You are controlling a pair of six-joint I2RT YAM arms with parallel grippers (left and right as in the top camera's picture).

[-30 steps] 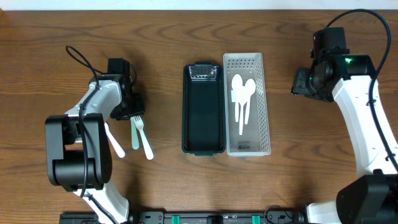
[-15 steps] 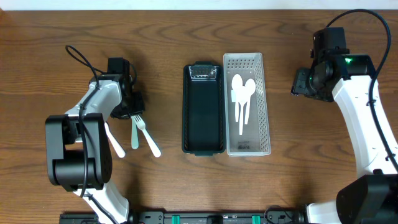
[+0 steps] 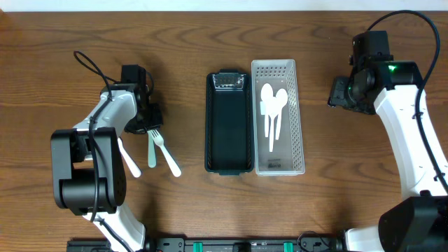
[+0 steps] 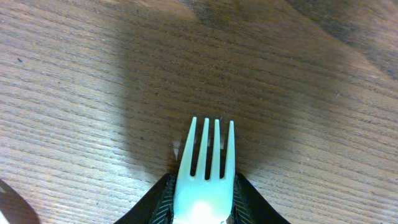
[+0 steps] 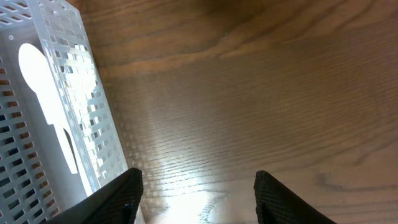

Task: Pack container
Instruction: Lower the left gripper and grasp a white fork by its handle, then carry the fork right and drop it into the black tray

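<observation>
Left wrist view shows your left gripper [image 4: 203, 190] pinching a pale fork [image 4: 200, 202] at its neck, on the table left of the black container [image 3: 229, 133], right gripper [image 5: 196, 199] fingers spread; next you likely lift it clear and carry it across.

Middle: black container [image 3: 229, 122] and white basket [image 3: 278, 117] stand touching, with no way between them.
Left of middle: bare table [image 3: 189, 84] lies between the forks [image 3: 152, 150] and the container.
Right: bare wood runs from the basket to the right gripper [image 3: 339, 94].
Left gripper [image 3: 145, 126]: a fork [image 4: 205, 168] fills its gap.

Black container [image 3: 229, 133], white basket [image 3: 275, 70] of spoons [image 3: 271, 105], mint fork [image 3: 151, 155], white fork [image 3: 168, 159]
</observation>
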